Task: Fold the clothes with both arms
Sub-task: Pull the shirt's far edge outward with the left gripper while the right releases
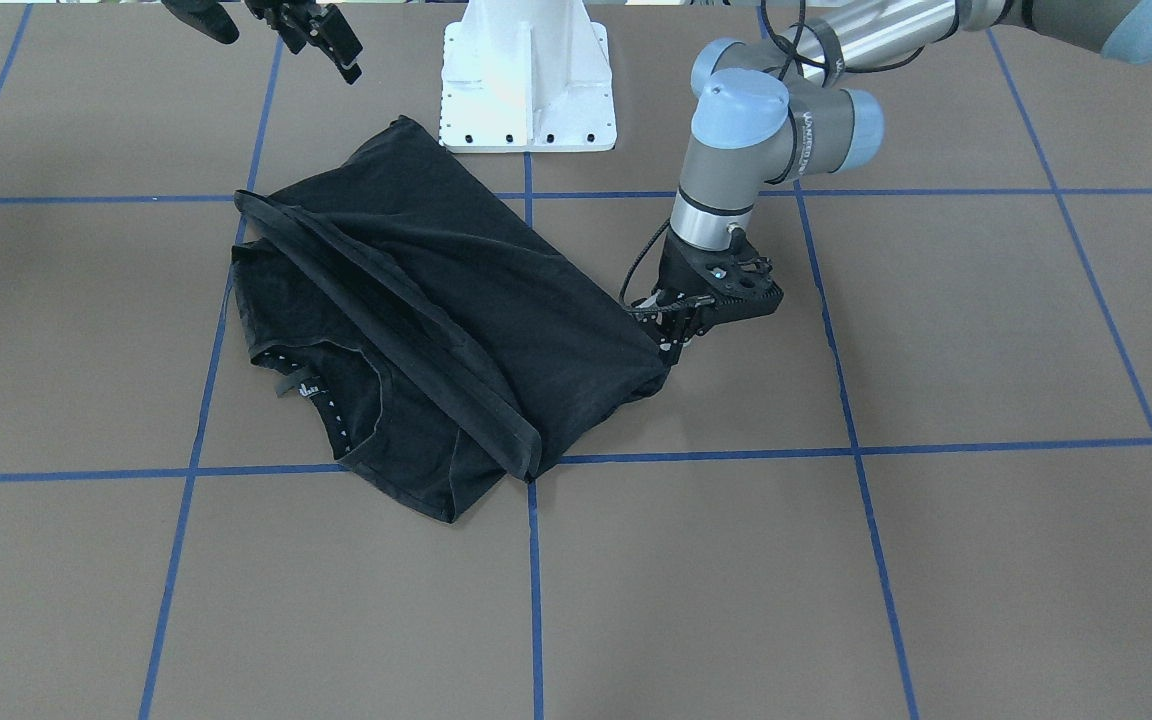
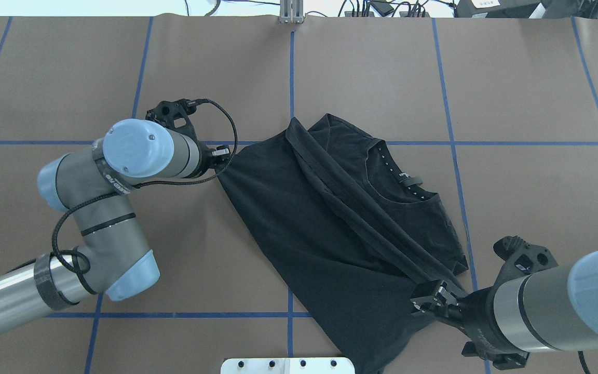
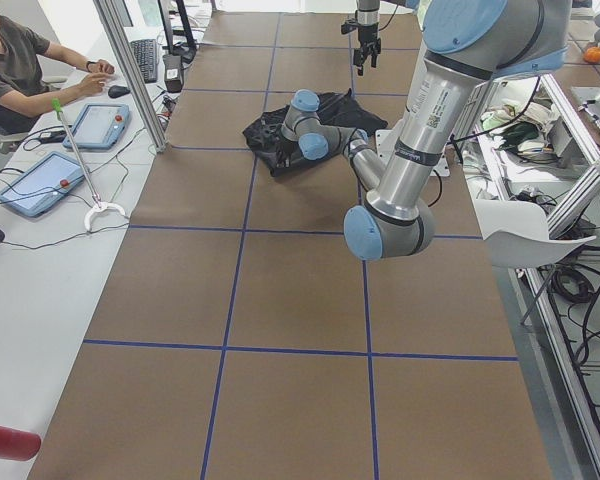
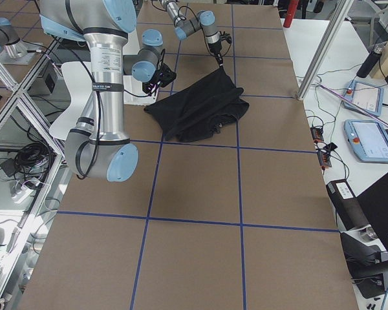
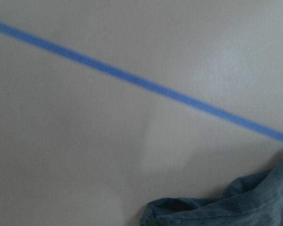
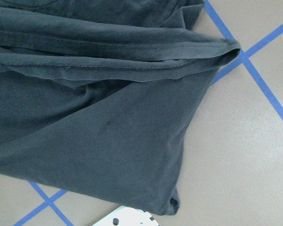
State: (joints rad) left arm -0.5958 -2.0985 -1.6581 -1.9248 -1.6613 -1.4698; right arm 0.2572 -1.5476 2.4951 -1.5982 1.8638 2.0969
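As I look over the feeds from my remote desk, the black T-shirt (image 2: 304, 223) lies near the middle of the table (image 2: 538, 78). It is just in front of the white pedestal base (image 1: 526, 90) and it covers parts of the blue tape lines (image 2: 292, 78). It is half folded: one big layer is laid over the body, and its hem band runs as a diagonal ridge across the cloth. Beside this ridge the collar (image 2: 403, 182) is uncovered, with a small tag and a row of white dots inside it. The printed logo I cannot see in any view.

The left gripper (image 1: 678, 332) is low, at the corner of the shirt on the robot's left side. Its fingers are pressed together on that corner, and in the exterior right view the cloth rises in a point up to them. The left wrist camera shows only the table, one tape line and a bit of cloth in its lower right corner.

The right gripper (image 2: 431, 300) hangs above the hem corner nearest the base. Its fingers look spread and hold nothing. The right wrist camera looks down on the folded layers from above. At the desk beside the table a person (image 3: 20, 60) sits with a hand near a keyboard.
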